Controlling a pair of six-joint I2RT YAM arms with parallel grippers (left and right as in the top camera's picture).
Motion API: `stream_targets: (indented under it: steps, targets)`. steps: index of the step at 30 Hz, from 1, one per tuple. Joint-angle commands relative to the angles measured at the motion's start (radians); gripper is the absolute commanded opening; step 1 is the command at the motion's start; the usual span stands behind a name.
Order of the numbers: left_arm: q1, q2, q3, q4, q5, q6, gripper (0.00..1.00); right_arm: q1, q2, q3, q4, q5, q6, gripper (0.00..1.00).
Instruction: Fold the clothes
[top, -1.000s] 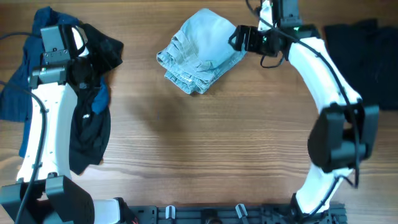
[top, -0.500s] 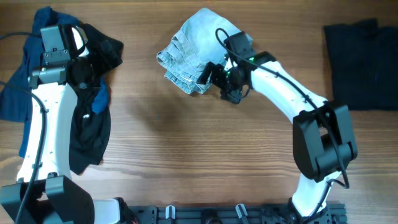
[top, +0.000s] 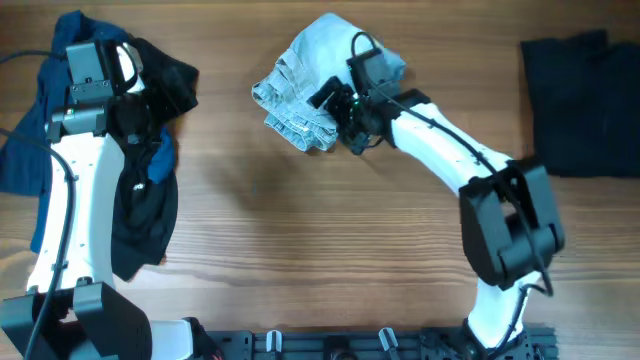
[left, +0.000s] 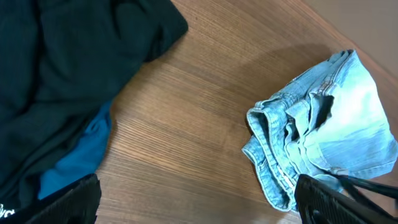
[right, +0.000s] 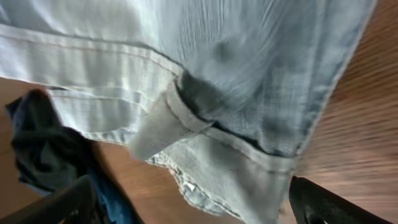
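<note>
The pale-blue denim shorts (top: 305, 70) lie bunched at the back middle of the table, and also show in the left wrist view (left: 329, 130). My right gripper (top: 338, 108) is open and low over their front right edge. In the right wrist view its fingers (right: 196, 208) straddle the denim (right: 236, 81) near a frayed hem. My left gripper (top: 138, 112) is open and empty over the black garment (top: 150, 210); its fingers (left: 199, 208) show wide apart above bare wood. A royal-blue garment (top: 25, 150) lies under the black one. A dark folded garment (top: 580, 100) lies at the back right.
The black garment (left: 62, 56) and a strip of blue cloth (left: 78, 158) fill the left of the left wrist view. A black rail (top: 380, 345) runs along the table's front edge. Bare wood (top: 330, 230) lies in front of the shorts.
My right arm has swung left from the back right of the shorts across them to their front right edge. The left arm and the garments have not moved.
</note>
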Motion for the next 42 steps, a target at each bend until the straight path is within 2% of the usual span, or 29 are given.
stream_targets:
  steps: [1,8,17,19,20,22,24,26,30,38,39,42]
  targets:
    - [0.001,-0.003,0.012,-0.01,0.012,0.027,1.0,0.024,0.064,-0.001,0.006,0.041,0.064,1.0]
    - [0.001,-0.003,0.012,-0.015,0.012,0.027,0.99,0.024,0.098,-0.002,-0.014,0.047,0.08,1.0]
    - [0.001,-0.003,0.012,-0.019,0.012,0.027,1.0,0.023,0.156,-0.002,0.041,0.09,0.084,0.98]
    - [0.001,-0.003,0.012,-0.028,0.012,0.027,1.0,0.017,0.158,0.0,0.064,0.083,0.002,0.68]
    - [0.001,-0.003,0.012,-0.029,0.012,0.027,1.0,0.011,0.156,0.002,0.079,0.067,-0.081,0.57]
    - [0.001,-0.003,0.012,-0.032,0.012,0.027,1.0,-0.014,0.152,0.017,0.086,0.004,-0.241,0.48]
    - [0.001,-0.003,0.012,-0.034,0.012,0.027,1.0,-0.049,0.148,0.031,0.062,-0.039,-0.32,0.36]
    - [0.001,-0.003,0.012,-0.037,0.012,0.027,1.0,-0.101,0.147,0.036,0.019,-0.083,-0.346,0.17]
    - [0.001,-0.003,0.012,-0.04,0.012,0.027,1.0,-0.22,0.147,0.035,-0.069,-0.155,-0.447,0.06]
    - [0.0,-0.003,0.012,-0.04,0.013,0.026,1.0,-0.471,0.147,0.036,-0.185,-0.138,-0.737,0.06]
    - [0.0,-0.003,0.012,-0.039,0.013,0.026,1.0,-0.51,0.147,0.036,-0.183,-0.139,-0.747,0.09]
    - [0.0,-0.003,0.012,-0.039,0.013,0.026,1.0,-0.593,0.147,0.056,-0.201,-0.203,-0.753,0.38]
